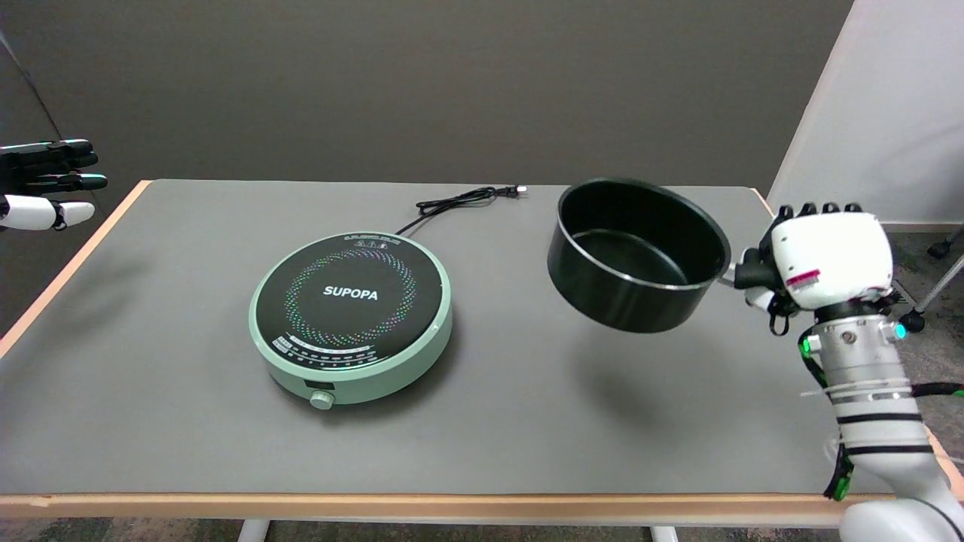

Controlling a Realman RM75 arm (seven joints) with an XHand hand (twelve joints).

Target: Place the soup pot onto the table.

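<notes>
At the far left edge, the idle left hand (pixel 45 184) is hanging in the air beyond the table's corner, its black and white fingers pointing toward the right.

The grey table (pixel 188 421), edged with a pale wooden rim, is stretching across most of the view. Left of its middle, a round mint-green induction cooktop (pixel 352 318) is sitting flat on the surface, its black glass top showing the word SUPOPA inside a ring of coloured dots, with a small green knob (pixel 321 400) sticking out of its near side. A black power cord (pixel 459 202) is trailing from the cooktop's back toward the table's far edge, where it is lying in a loose bundle with the plug free on the surface.

To the right of the cooktop and well apart from it, the black soup pot (pixel 636 256) is hanging in the air above the table, tilted so that its open mouth is facing up and toward the camera; its inside is showing dark and bare, and its shadow is falling on the grey surface beneath it.

At the right, the right hand (pixel 817 256) is grasping the pot at its right side, fingers wrapped around the handle, which is mostly hidden by them.
</notes>
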